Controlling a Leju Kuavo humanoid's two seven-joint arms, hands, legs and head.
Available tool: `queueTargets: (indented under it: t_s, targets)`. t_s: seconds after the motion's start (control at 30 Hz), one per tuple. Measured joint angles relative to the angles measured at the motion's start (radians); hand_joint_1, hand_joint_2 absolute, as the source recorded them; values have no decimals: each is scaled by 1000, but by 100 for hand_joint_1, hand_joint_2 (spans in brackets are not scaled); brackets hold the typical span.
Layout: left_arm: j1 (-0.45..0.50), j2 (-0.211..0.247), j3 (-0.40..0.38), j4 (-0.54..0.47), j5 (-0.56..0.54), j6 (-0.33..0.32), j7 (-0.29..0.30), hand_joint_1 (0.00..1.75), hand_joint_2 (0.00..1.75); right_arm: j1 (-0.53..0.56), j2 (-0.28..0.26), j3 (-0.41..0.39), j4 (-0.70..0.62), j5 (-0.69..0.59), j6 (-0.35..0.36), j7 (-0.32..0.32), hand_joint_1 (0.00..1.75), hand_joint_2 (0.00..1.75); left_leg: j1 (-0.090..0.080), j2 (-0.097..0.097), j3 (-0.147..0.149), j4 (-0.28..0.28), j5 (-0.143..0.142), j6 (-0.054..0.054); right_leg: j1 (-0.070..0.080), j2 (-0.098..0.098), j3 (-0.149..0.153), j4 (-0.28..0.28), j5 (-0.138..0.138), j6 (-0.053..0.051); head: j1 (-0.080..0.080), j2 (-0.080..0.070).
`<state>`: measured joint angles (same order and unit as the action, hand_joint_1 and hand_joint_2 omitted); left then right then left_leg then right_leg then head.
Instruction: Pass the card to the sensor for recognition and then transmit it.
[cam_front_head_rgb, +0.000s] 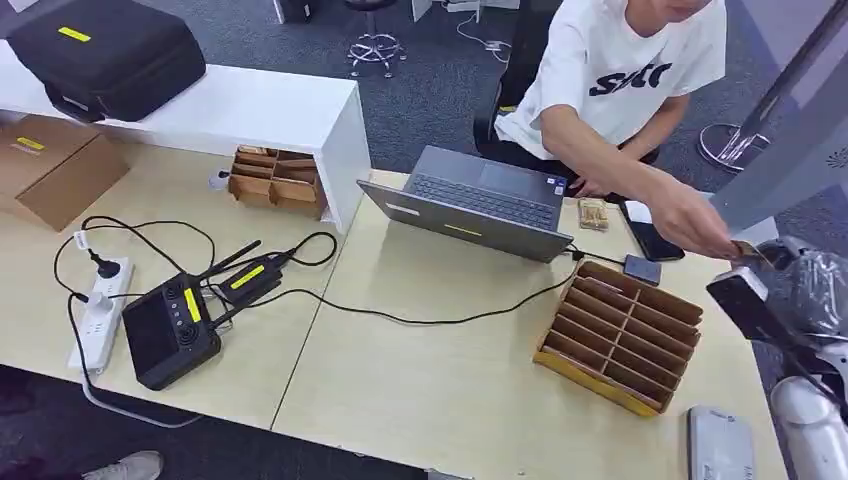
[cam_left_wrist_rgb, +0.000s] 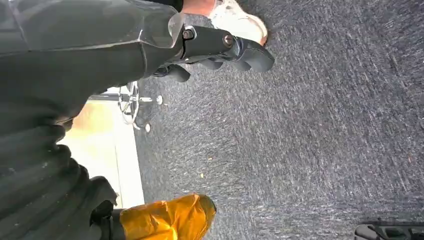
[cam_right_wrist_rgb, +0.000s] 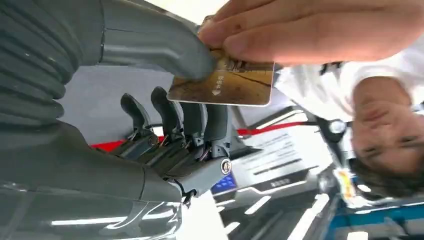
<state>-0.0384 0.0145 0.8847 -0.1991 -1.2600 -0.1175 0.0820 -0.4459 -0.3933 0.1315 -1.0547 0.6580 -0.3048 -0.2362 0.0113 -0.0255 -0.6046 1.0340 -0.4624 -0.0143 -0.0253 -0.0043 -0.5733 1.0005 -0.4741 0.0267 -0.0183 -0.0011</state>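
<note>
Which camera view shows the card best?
The right wrist view: the card is large and close there, between the right hand's thumb and a person's fingers. In the head view it is a small brown sliver under the person's hand. The left wrist view faces carpet.

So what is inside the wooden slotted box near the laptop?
The wooden slotted box shows dividers and slots that look empty from the head view; their bottoms are hidden by the dividers.
</note>
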Motion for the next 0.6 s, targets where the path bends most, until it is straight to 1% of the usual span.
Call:
queueTargets:
  t_s: [0.1, 0.23, 0.43, 0.6]
  targets:
    - [1, 0, 5, 0, 0, 0, 0, 0, 175, 2, -2, -41, 43, -20, 3, -10, 0, 175, 0, 1, 0, 0, 0, 0, 0, 1, 0, 0, 0, 0, 0, 0]
    - [-1, 0, 10, 0, 0, 0, 3, 0, 175, 18, -2, -70, 74, -32, 10, -23, 0, 175, 0, 2, 0, 0, 0, 0, 0, 3, 0, 0, 0, 0, 0, 0]
    - [0, 0, 12, 0, 0, 0, 3, 0, 175, 30, -1, -97, 93, -41, 16, -30, 0, 175, 0, 2, 0, 0, 0, 0, 0, 3, 0, 0, 0, 0, 0, 0]
    - [-1, 0, 13, 0, -3, 0, 3, 0, 175, 33, -1, -103, 101, -42, 19, -40, 0, 175, 0, 3, 0, 0, 0, 0, 0, 3, 0, 0, 0, 0, 0, 0]
